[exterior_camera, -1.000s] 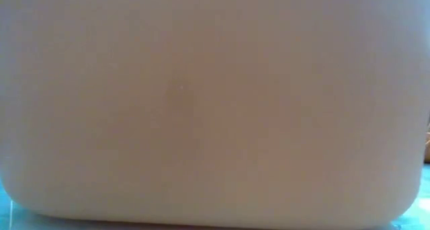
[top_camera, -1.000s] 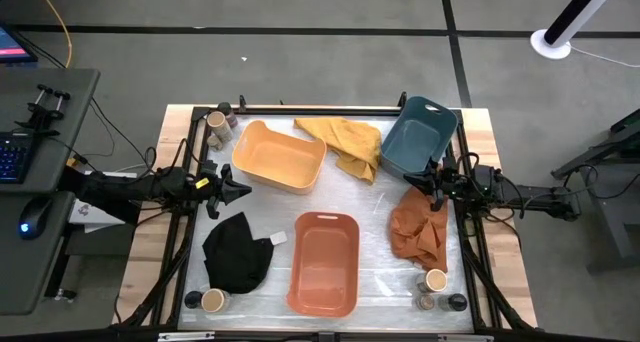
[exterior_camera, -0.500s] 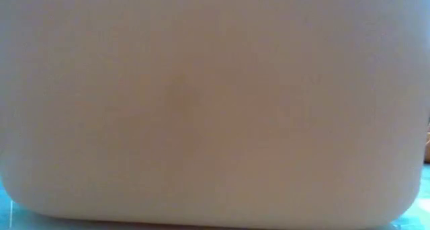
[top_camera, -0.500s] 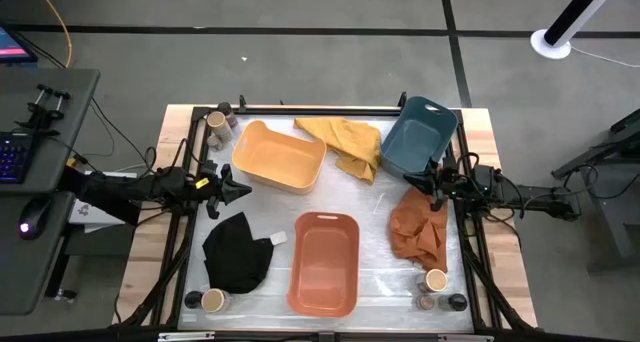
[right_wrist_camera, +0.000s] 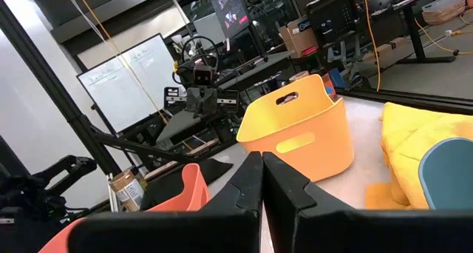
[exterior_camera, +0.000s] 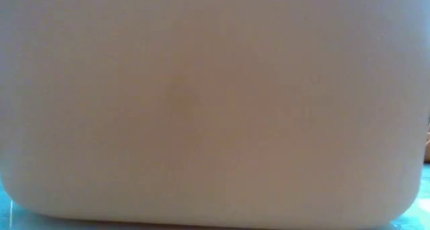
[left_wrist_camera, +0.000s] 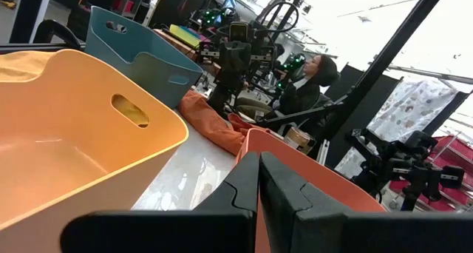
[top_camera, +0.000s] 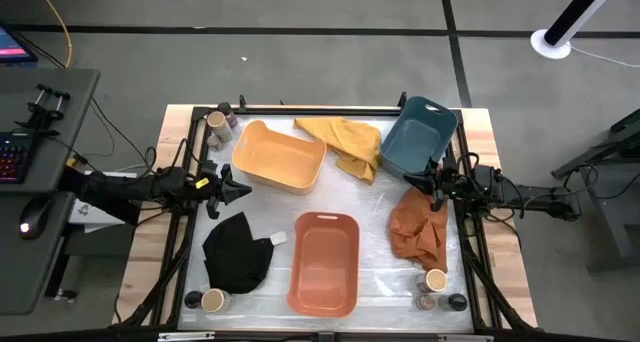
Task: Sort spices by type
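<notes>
Spice jars stand upright in three corners of the table: a tan-topped jar with two slimmer ones at the far left, a tan-topped jar with a dark one at the near left, and a tan-topped jar with two slimmer ones at the near right. My left gripper is shut and empty at the left edge, next to the yellow tub. My right gripper is shut and empty at the right edge, above the orange cloth.
An orange tub stands at the near middle and fills the low view. A blue tub stands at the far right. A yellow cloth lies at the far middle, a black cloth at the near left. A person shows beyond the table.
</notes>
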Robot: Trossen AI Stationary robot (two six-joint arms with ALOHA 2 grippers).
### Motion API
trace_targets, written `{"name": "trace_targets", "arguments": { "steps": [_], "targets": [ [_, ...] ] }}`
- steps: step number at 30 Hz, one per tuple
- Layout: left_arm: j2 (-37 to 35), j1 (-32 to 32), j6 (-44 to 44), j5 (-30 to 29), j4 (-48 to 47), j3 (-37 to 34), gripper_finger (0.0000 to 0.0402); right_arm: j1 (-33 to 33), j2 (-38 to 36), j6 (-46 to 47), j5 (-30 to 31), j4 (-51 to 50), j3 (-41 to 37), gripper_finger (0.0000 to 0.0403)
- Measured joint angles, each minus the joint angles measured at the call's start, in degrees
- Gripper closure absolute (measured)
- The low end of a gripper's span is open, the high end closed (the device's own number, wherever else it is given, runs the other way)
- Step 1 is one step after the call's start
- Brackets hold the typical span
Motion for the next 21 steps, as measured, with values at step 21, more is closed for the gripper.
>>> {"name": "trace_targets", "arguments": {
  "steps": [21],
  "targets": [
    [0.01,0.0,0.0,0.0,0.0,0.0,0.0401,0.0,0.01,1.26,0.21,0.55,0.0,0.0402]
  ]
}}
